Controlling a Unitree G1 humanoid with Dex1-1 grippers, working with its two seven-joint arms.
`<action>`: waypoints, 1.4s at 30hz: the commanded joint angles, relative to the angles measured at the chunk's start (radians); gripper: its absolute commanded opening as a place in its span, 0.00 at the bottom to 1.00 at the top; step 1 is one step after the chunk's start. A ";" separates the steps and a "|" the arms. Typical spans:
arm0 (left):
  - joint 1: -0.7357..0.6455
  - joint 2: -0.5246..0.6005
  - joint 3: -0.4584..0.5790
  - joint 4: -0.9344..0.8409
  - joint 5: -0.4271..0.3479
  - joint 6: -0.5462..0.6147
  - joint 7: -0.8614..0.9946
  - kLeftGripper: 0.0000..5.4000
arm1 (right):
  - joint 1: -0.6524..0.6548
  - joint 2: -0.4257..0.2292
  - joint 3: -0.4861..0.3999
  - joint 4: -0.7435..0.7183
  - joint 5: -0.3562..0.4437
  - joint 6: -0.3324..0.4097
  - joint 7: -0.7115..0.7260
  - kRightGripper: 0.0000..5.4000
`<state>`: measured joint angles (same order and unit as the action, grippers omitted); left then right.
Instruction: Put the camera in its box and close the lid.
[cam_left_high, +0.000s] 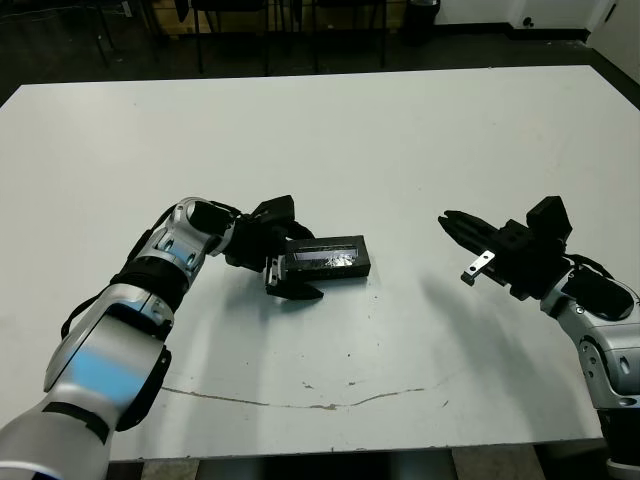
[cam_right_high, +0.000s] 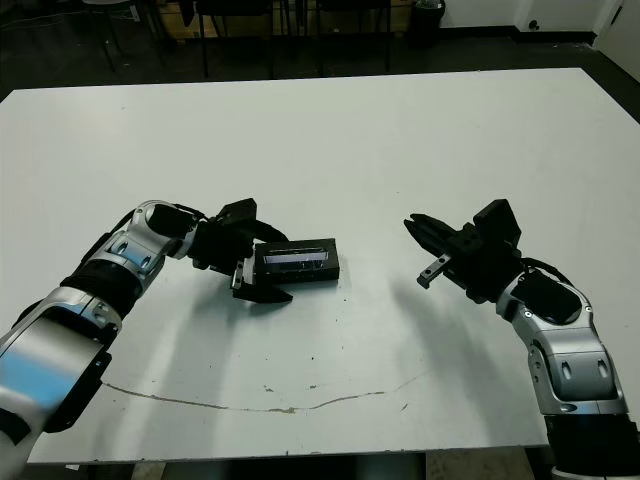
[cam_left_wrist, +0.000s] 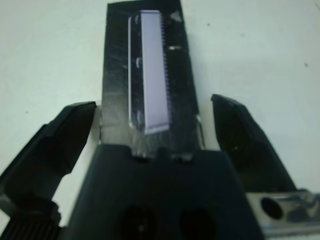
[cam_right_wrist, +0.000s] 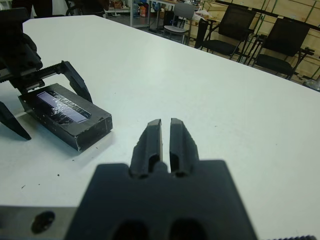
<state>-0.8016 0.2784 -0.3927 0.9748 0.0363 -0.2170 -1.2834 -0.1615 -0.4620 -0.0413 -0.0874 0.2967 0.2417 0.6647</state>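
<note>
Lid (cam_left_high: 328, 256) covers the box; left gripper (cam_left_high: 283, 265) jaws straddle its end wide, right gripper (cam_right_wrist: 165, 135) jaws nearly closed, empty.

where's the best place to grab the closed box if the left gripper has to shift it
Grip the closed box across its two long sides, near the end facing the left gripper, coming in along the table from the robot's left. It lies flat with the lid on, so its low, straight, parallel side walls suit the fingers, which already straddle that end, open. The shiny top gives no hold.
</note>
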 joint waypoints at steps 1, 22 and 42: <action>0.132 0.079 -0.030 0.049 0.081 -0.028 0.015 1.00 | 0.001 -0.002 0.001 0.002 0.001 0.025 -0.003 0.00; 0.509 0.245 0.361 -0.918 -0.187 0.521 0.447 0.70 | -0.018 0.022 0.007 0.008 0.007 0.047 -0.027 0.00; 0.592 -0.315 0.222 -1.249 -0.082 0.804 1.241 0.00 | -0.005 0.042 0.004 -0.018 -0.002 0.068 -0.072 0.00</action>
<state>-0.2330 -0.0339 -0.1610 -0.3064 -0.0587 0.5839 -0.0567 -0.1828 -0.4258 -0.0387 -0.1016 0.2911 0.2862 0.6016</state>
